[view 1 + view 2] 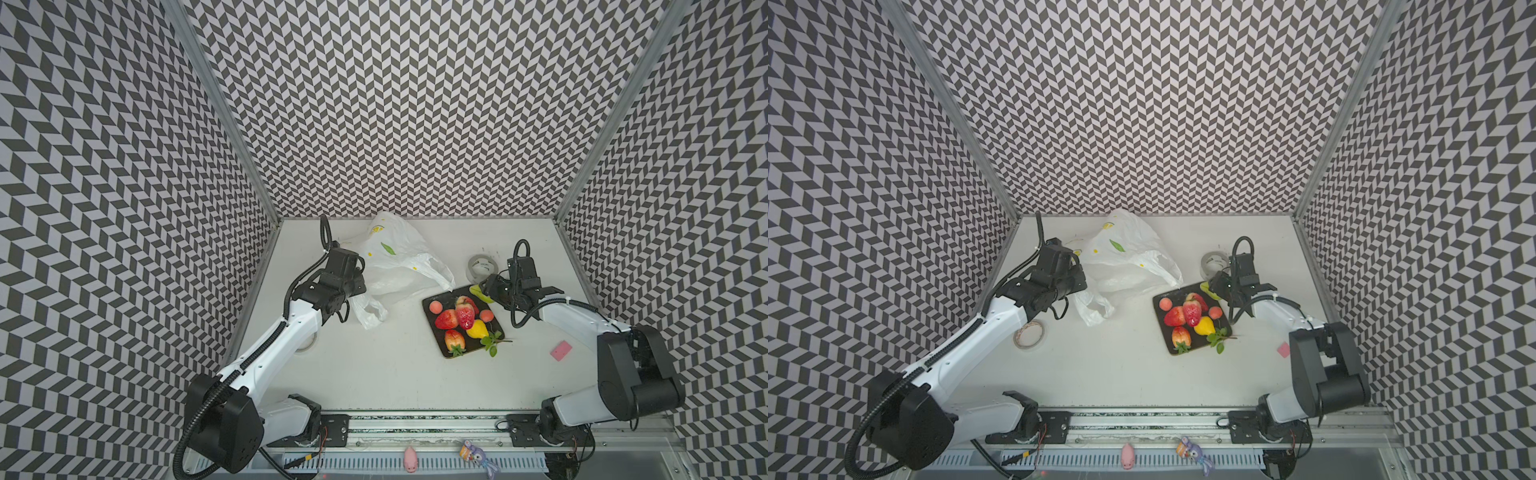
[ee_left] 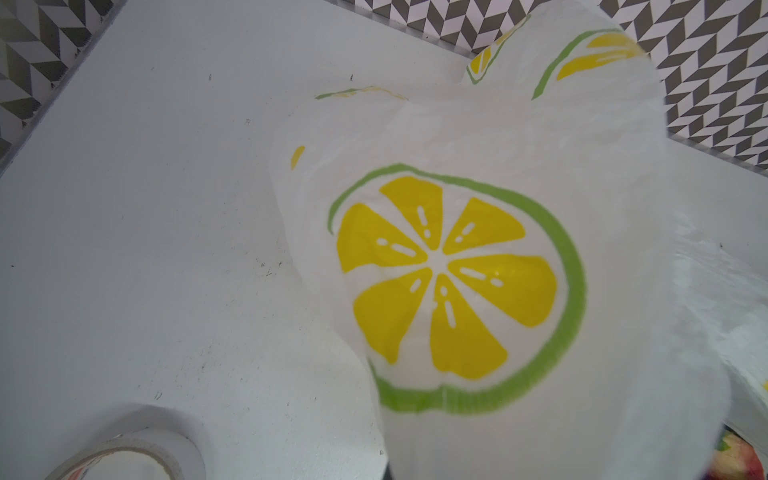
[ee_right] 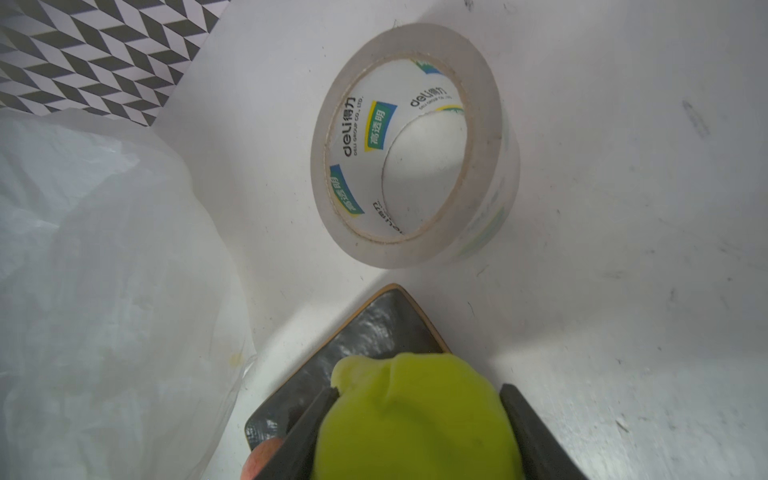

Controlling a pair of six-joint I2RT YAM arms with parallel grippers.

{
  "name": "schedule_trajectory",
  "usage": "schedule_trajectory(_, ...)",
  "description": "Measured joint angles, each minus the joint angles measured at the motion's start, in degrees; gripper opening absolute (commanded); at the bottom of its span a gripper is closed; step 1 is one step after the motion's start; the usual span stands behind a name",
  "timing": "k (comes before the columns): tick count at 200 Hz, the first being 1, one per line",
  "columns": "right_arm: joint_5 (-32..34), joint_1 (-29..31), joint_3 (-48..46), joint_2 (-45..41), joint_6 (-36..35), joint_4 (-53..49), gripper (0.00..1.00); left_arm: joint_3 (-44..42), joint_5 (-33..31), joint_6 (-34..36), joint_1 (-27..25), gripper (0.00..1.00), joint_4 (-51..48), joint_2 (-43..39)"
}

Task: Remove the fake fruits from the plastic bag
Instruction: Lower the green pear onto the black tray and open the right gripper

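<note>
Nearly done, it seems: fruits [image 1: 461, 318] lie on the dark tray [image 3: 374, 328], right of the tabletop's middle. The right hand [image 3: 417, 392] is clamped on a green pear [image 3: 415, 432] over the tray's far corner. The left hand [image 1: 358, 290], closed, pinches the slack bag [image 1: 395, 266] near the back edge. The bag's inside is hidden.

White plastic bag [image 1: 395, 266], printed w/ lemon slices & green leaves, sits crumpled at rear-left of counter [image 1: 374, 365]. Fake fruits [image 1: 464, 318], incl. 3 strawberries [image 1: 446, 319], lemon [image 1: 477, 329] w/ leaves, apple [image 1: 468, 301] & 2 peaches [image 1: 435, 306], lie clustered on dark tray [image 1: 471, 345] beside it. Green pear [image 3: 415, 432] is gripped in right end effector [image 3: 417, 390] over tray's far corner.
</note>
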Motion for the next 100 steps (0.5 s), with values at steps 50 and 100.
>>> schedule_trajectory(50, -3.0, 0.5, 0.0, 4.8, 0.0, 5.1, 0.47, 0.0, 0.0, 1.6, 0.0, 0.00, -0.4, -0.6)
schedule_trajectory(100, -3.9, 1.1, -0.2, 5.2, -0.1, 5.6, 0.75, 0.0, -0.3, 2.3, 0.1, 0.00, -0.5, -0.7)
